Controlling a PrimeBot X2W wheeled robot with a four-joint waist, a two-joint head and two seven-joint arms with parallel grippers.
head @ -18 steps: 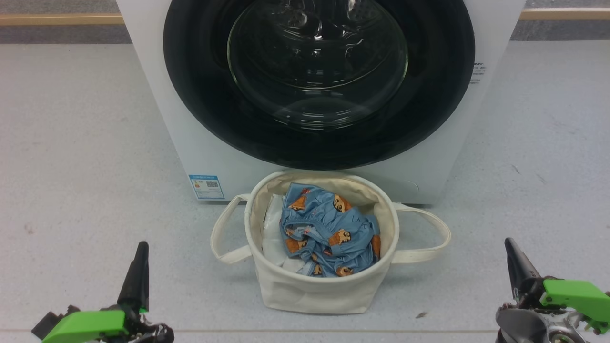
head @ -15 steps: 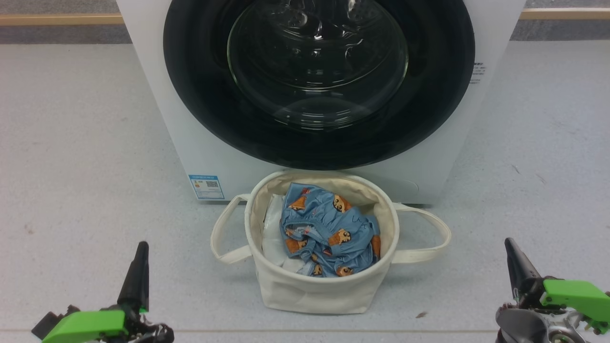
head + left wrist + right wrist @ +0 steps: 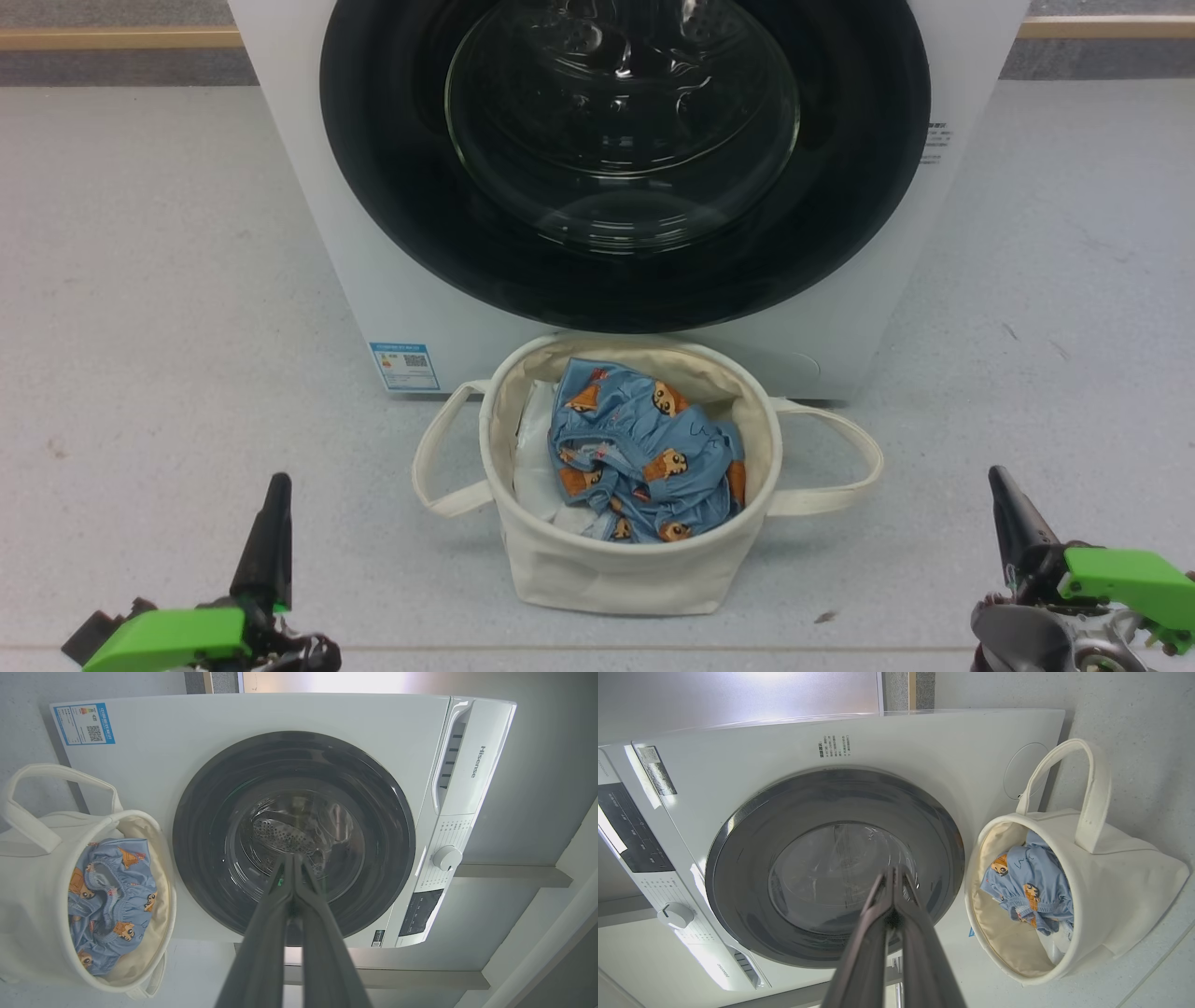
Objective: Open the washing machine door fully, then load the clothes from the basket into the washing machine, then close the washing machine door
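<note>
The white washing machine [image 3: 308, 215] stands straight ahead with its round black-rimmed glass door [image 3: 624, 140] closed flush against the front. On the floor before it sits the cream canvas basket [image 3: 616, 569], holding the light blue clothes [image 3: 644, 448] with orange bear faces on top of a white cloth. My left gripper [image 3: 277, 485] is low at the left and my right gripper [image 3: 997, 478] low at the right, both shut and empty, well apart from basket and door. The wrist views show the door [image 3: 293, 835] [image 3: 831, 868] beyond each pair of closed fingers.
Grey speckled floor [image 3: 159, 280] spreads out on both sides of the machine. The control panel with a dial [image 3: 446, 857] runs along the machine's top. A blue label sticker [image 3: 404, 366] sits at its lower left corner. A wall skirting [image 3: 112, 37] runs behind.
</note>
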